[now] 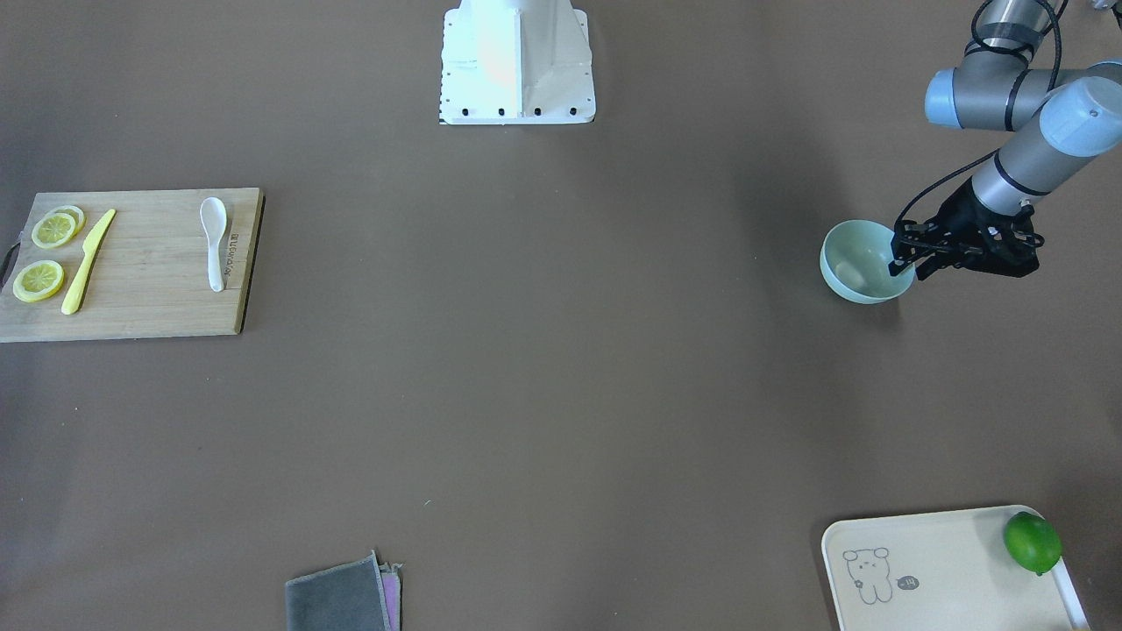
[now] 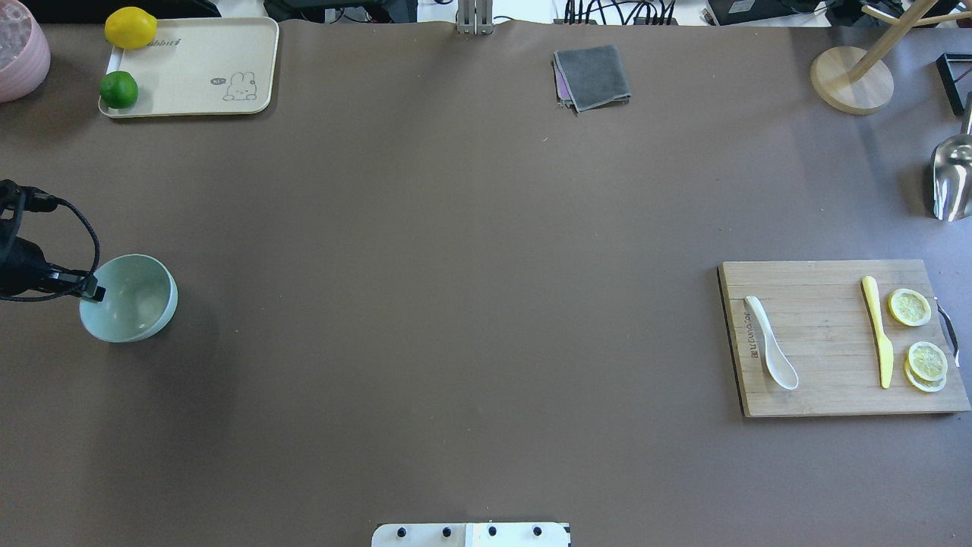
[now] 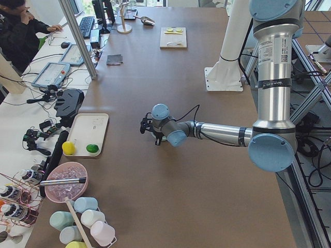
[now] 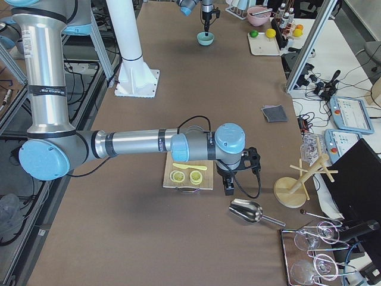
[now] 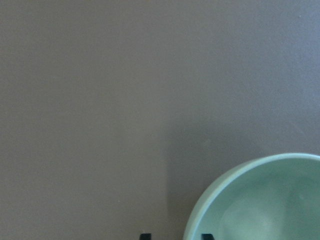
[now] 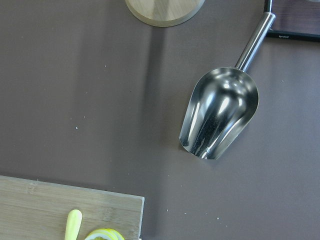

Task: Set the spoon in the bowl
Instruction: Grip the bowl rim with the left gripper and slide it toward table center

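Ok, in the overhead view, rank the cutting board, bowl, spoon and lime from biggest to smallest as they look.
1. cutting board
2. bowl
3. spoon, roughly as long as the bowl is wide but far slimmer
4. lime

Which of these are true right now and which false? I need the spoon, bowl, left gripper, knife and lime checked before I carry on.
1. The spoon lies on the cutting board. True.
2. The bowl already holds the spoon. False: the spoon is on the cutting board, far across the table from the bowl.
3. The left gripper is at the bowl's rim. True.
4. The knife lies between the spoon and the lemon slices. True.
5. The lime sits in the bowl. False: it is on the tray.
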You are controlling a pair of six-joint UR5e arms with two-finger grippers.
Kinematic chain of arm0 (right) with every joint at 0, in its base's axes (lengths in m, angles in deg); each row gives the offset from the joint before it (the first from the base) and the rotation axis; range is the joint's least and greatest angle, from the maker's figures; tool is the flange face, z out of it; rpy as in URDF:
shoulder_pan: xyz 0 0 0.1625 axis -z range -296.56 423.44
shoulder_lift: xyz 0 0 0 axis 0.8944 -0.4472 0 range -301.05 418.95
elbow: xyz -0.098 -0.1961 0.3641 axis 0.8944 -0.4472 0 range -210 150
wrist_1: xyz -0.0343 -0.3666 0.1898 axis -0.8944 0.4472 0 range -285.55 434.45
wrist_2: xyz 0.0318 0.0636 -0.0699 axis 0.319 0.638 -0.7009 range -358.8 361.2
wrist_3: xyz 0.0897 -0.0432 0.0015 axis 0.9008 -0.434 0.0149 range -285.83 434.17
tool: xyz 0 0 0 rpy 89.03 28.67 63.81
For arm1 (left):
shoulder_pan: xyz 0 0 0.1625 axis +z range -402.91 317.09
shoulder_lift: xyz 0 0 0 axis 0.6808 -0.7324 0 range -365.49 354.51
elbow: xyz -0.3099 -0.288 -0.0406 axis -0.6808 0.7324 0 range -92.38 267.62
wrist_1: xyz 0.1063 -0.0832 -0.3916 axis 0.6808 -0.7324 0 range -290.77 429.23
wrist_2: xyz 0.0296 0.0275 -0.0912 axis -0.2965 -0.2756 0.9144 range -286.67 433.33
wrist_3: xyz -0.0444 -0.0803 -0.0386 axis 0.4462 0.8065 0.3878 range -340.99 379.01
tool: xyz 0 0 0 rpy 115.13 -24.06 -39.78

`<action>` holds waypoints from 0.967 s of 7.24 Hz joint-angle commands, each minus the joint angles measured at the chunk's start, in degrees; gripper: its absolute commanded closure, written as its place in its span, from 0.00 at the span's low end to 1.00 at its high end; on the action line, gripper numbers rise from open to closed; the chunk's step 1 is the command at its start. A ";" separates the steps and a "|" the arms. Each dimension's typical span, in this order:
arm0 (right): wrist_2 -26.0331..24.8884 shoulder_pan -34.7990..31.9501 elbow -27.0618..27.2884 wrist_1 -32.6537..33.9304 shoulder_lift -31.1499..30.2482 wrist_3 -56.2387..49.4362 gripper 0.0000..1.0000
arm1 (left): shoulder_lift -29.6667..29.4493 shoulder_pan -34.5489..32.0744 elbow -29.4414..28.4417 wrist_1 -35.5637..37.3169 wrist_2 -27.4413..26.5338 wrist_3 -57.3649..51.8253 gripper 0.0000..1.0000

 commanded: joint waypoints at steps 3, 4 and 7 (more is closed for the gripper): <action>0.00 0.00 -0.03 -0.08 0.75 1.68 0.00 | -1.09 -5.79 2.77 0.90 12.61 0.60 1.00; 0.00 0.00 0.50 -0.08 0.84 4.75 0.00 | -4.41 -7.23 3.12 1.78 13.35 3.12 1.00; 0.18 0.09 0.07 -0.17 0.75 5.04 0.00 | -23.37 -6.72 3.04 14.92 9.77 12.46 1.00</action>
